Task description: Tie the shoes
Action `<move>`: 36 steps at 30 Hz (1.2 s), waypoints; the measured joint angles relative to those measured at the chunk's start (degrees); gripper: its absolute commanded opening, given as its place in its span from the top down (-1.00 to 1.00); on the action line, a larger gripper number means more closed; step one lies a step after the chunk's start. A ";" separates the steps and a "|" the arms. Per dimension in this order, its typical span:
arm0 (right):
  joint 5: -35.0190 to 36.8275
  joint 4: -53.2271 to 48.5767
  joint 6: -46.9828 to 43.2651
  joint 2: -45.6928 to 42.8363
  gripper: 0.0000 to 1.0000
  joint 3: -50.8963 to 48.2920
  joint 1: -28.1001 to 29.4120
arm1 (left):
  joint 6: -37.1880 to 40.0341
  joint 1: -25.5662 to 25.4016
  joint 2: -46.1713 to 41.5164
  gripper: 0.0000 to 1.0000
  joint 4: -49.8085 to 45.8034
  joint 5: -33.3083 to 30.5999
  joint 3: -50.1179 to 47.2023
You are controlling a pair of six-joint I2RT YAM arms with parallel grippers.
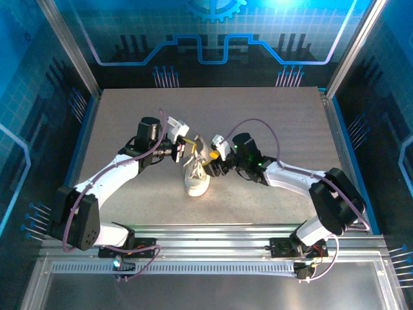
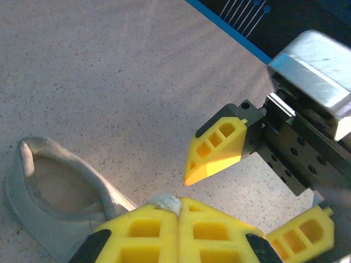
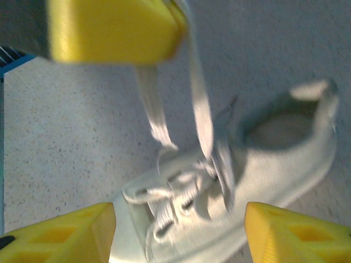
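While arms point(image 1: 119, 168) bend inward over sneaker point(image 1: 197, 182), left pincer point(image 2: 178, 211) pinching lace point(image 3: 202, 104), right pincer point(image 3: 180, 213) spread.

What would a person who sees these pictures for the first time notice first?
A small white sneaker lies in the middle of the grey table. Just above it, the left gripper is shut on a pale lace and holds it lifted from the sneaker. The right gripper stands open close by, over the laced front, and holds nothing.
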 measured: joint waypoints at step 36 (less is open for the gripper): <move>-1.25 9.88 -1.75 10.58 1.00 7.80 0.87 | -5.38 9.92 -0.92 0.13 -4.83 -1.68 3.23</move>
